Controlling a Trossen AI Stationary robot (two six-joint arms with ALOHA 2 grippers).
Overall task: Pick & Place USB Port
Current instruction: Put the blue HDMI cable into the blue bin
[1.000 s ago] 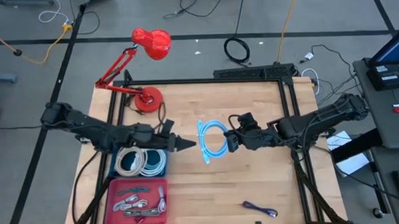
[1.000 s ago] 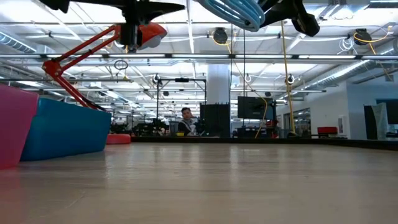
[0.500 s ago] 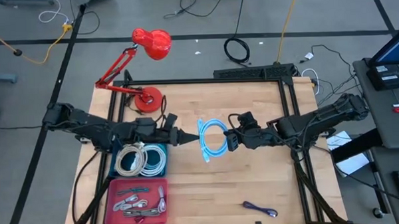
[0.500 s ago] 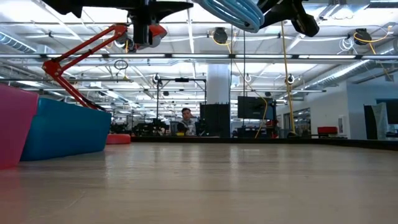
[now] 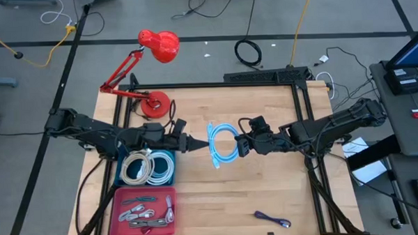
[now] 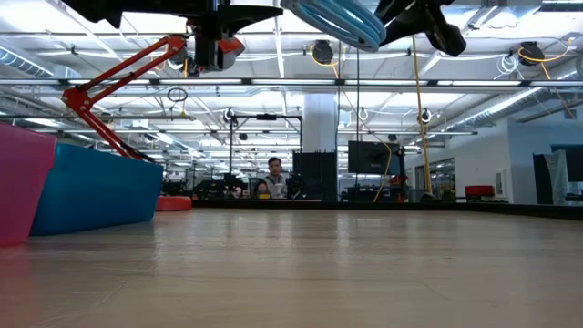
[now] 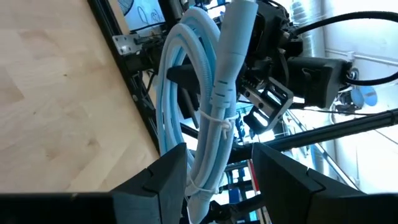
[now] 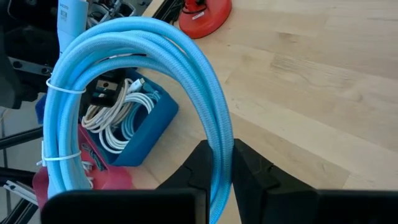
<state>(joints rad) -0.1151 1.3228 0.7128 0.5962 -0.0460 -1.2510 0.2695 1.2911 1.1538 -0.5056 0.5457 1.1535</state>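
Note:
A light blue USB cable coil (image 5: 222, 146), bound with white ties, hangs in the air above the table's middle. My right gripper (image 5: 242, 145) is shut on it from the right side. In the low view the coil (image 6: 339, 18) sits high above the tabletop. My left gripper (image 5: 198, 142) is level with the coil's left side and open. In the left wrist view its two fingers (image 7: 163, 180) stand on either side of the coil's strands (image 7: 211, 106); whether they touch, I cannot tell. My right gripper (image 8: 225, 165) pinches the bundled strands of the coil's loop (image 8: 219, 140) between its two fingers, which lie across the strands. It comes slanting down from the table's right side. The coil is lifted clear of the table and stands out beyond the fingers toward the left arm.
A blue bin (image 5: 170, 176) with white coiled cables and a red bin (image 5: 121, 204) with several cables sit at the table's near left. A red desk lamp stands on its base (image 5: 155, 103) at the far left. A purple cable (image 5: 272, 218) lies near the near edge.
My left gripper has moved slightly toward the far edge, then held still. My right gripper has kept the coil raised, and the coil has tilted slightly.

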